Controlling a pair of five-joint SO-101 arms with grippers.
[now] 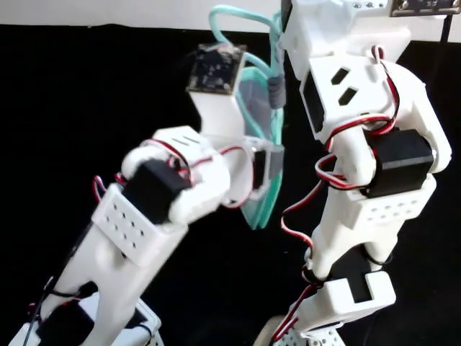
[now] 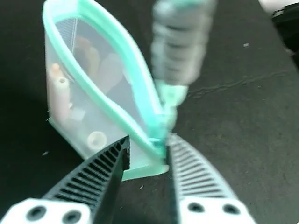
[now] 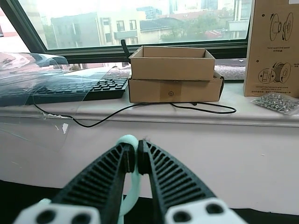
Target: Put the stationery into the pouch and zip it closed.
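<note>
A clear pouch with a mint-green edge (image 1: 256,108) hangs in the air between the two arms, above the black table. My left gripper (image 2: 148,161) is shut on the pouch's (image 2: 93,88) rim, at the corner of its mouth. Several pieces of stationery (image 2: 60,91) lie inside it, among them a pale tube and a small round piece (image 2: 96,139). A mint cord (image 1: 229,21) with a grey bead (image 1: 276,91) runs up from the pouch's top. My right gripper (image 3: 137,150) is shut on that cord's loop (image 3: 127,142), high above the pouch.
The black table (image 2: 243,107) lies below the pouch. The right arm (image 1: 367,158) stands upright close beside the pouch. Beyond the table is a white sill with cardboard boxes (image 3: 173,74), a keyboard (image 3: 84,88), a cable and a bag of screws (image 3: 276,102).
</note>
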